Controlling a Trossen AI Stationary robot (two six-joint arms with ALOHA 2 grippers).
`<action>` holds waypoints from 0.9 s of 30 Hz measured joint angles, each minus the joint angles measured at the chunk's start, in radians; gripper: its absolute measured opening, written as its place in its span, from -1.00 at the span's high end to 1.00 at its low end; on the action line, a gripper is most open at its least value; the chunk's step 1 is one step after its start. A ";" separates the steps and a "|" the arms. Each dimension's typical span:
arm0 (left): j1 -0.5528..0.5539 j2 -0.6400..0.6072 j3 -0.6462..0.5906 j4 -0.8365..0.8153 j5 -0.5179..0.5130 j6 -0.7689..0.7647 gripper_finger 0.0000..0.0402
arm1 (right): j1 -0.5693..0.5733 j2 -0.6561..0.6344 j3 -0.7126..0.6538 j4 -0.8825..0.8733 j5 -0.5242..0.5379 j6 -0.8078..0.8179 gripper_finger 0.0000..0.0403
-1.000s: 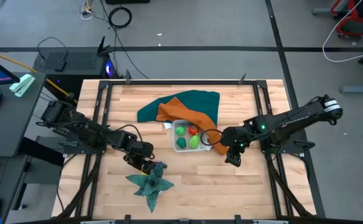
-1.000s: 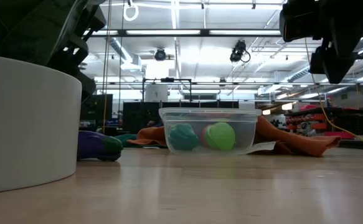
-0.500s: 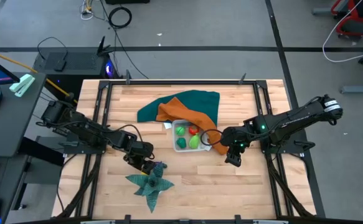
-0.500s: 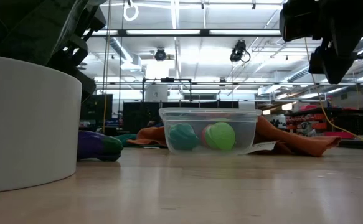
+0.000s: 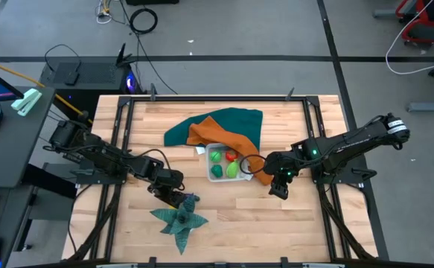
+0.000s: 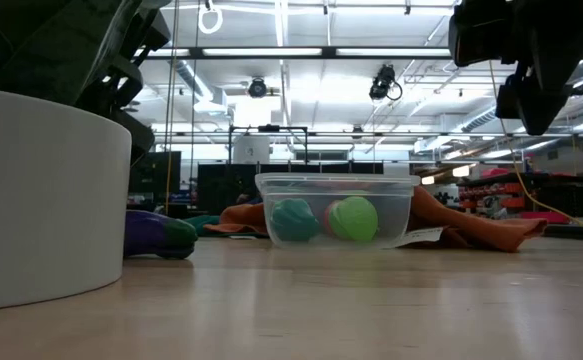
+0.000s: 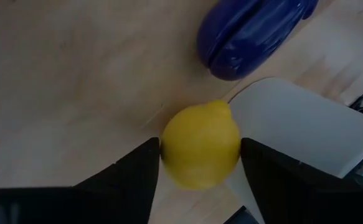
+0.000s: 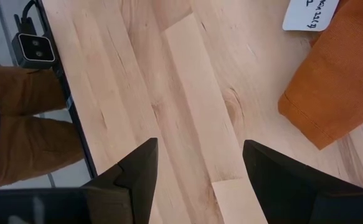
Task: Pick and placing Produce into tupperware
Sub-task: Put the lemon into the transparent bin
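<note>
While the planked table [image 5: 224, 216] is lying bare under the right gripper [image 8: 197, 163], whose fingers are gaping empty beside the clear tub [image 5: 225, 163] holding smooth green and red produce, the left gripper [image 7: 200, 155] is pinching a round lemon [image 7: 200, 144] near the glossy eggplant [image 7: 249, 34].

A small clear tupperware [image 5: 225, 164] with rounded corners sits upright at the frame's centre in the high view, holding light green, dark green and red produce. A yellow lemon [image 7: 200, 144] lies centre-frame in the left wrist view. A purple eggplant [image 7: 253, 30] lies on its side, upper right.
</note>
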 joint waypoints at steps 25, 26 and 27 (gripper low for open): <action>0.051 -0.002 0.001 -0.002 -0.047 0.104 0.03 | 0.000 0.000 0.000 0.000 0.007 -0.007 0.01; 0.054 -0.002 0.001 -0.003 -0.046 0.109 0.03 | 0.000 0.000 0.000 0.000 0.007 -0.007 0.01; 0.054 -0.002 0.001 -0.003 -0.046 0.111 0.03 | 0.000 0.000 0.000 0.000 0.007 -0.007 0.01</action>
